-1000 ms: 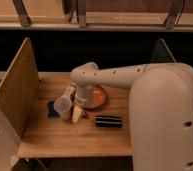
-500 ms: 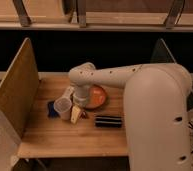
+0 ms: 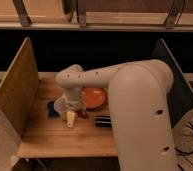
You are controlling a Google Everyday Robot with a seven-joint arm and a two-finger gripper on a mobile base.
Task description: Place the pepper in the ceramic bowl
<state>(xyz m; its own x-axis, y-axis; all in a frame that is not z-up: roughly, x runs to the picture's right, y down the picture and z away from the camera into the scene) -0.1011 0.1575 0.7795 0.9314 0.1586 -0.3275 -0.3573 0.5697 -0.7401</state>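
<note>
The ceramic bowl is orange-red and sits mid-table, partly covered by my arm. My gripper points down at the tabletop just in front of the bowl's left edge, beside the cup. It stands open, with a pale wedge lying on the table below it. A small dark sliver lies right of that wedge, close under the bowl's rim. It may be the pepper, but I cannot tell for sure. Nothing is seen held.
A translucent cup stands left of the gripper, with a dark blue thing beside it. A dark flat block lies to the right near the arm. Upright boards wall the table on the left and right.
The gripper has edged slightly left and toward the table's front, away from the bowl's rim. The objects have stayed where they were.
</note>
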